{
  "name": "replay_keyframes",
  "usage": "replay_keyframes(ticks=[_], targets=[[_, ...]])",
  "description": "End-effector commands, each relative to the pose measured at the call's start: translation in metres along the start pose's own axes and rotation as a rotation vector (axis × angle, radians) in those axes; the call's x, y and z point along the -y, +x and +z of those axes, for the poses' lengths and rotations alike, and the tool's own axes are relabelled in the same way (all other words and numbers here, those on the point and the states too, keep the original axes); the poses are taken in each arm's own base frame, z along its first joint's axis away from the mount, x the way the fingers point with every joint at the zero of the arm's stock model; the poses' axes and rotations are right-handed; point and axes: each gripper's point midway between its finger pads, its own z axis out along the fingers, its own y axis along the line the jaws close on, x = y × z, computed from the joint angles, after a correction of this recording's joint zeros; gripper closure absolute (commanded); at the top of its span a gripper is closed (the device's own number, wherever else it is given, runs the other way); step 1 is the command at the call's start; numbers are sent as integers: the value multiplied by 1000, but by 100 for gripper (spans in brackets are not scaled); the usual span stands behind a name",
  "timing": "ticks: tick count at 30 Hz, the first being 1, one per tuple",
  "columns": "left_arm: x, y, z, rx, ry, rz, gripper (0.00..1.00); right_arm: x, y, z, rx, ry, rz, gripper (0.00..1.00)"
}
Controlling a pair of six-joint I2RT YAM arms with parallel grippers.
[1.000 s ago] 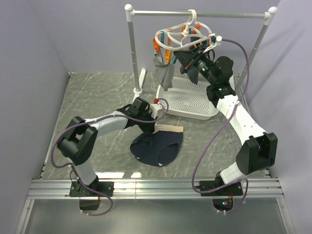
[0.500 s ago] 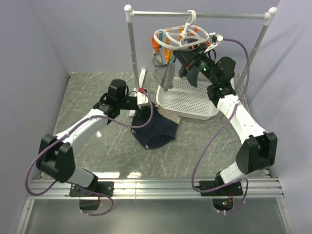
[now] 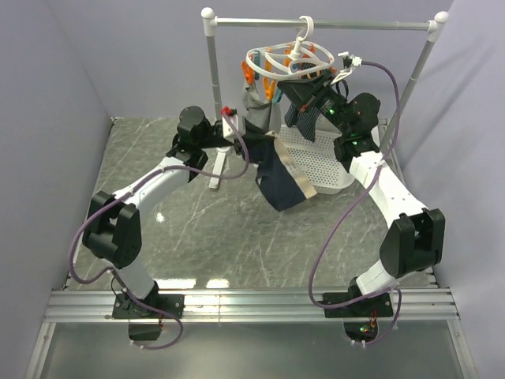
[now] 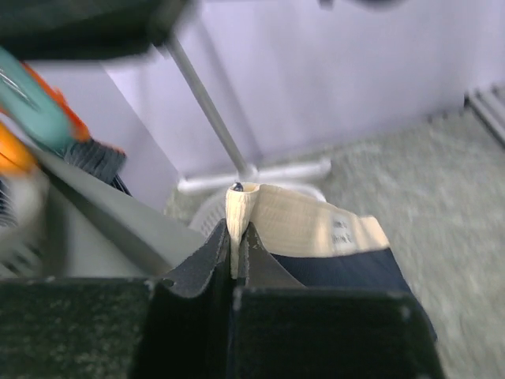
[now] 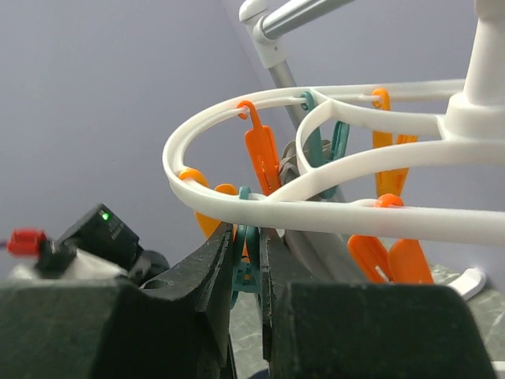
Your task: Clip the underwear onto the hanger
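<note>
The white round hanger (image 3: 278, 61) hangs by its hook from the rail, with orange and teal clothespins dangling; it also shows in the right wrist view (image 5: 260, 197). My left gripper (image 3: 241, 130) is shut on the beige waistband (image 4: 300, 225) of the navy underwear (image 3: 278, 178), holding it lifted just below the hanger's left side. My right gripper (image 3: 304, 87) is shut on a teal clothespin (image 5: 251, 253) under the hanger's ring, squeezing its handles.
A grey sock (image 3: 264, 114) and a navy pinstriped cloth (image 3: 309, 118) hang clipped on the hanger. A white perforated basket (image 3: 323, 170) stands under it. The grey rail stand's left post (image 3: 213, 79) is next to my left gripper.
My left gripper lifted the underwear off the table and carried it up and right toward the hanger. The right gripper stayed at the hanger's clothespins.
</note>
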Motion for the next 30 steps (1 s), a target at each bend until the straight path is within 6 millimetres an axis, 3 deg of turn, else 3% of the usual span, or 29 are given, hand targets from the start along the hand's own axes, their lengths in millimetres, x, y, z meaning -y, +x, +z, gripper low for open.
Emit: replay_keyframes(ticks=[1, 6, 19, 30], targets=[[-25, -65, 9, 172, -44, -43, 100, -23, -16, 5, 25, -93, 19, 100], [-46, -74, 15, 221, -100, -129, 100, -21, -17, 5, 31, -92, 54, 100], [-90, -52, 10, 210, -223, -327, 100, -25, -22, 0, 43, -102, 81, 100], [-93, -65, 8, 251, -210, -357, 100, -17, -18, 0, 37, -76, 52, 100]])
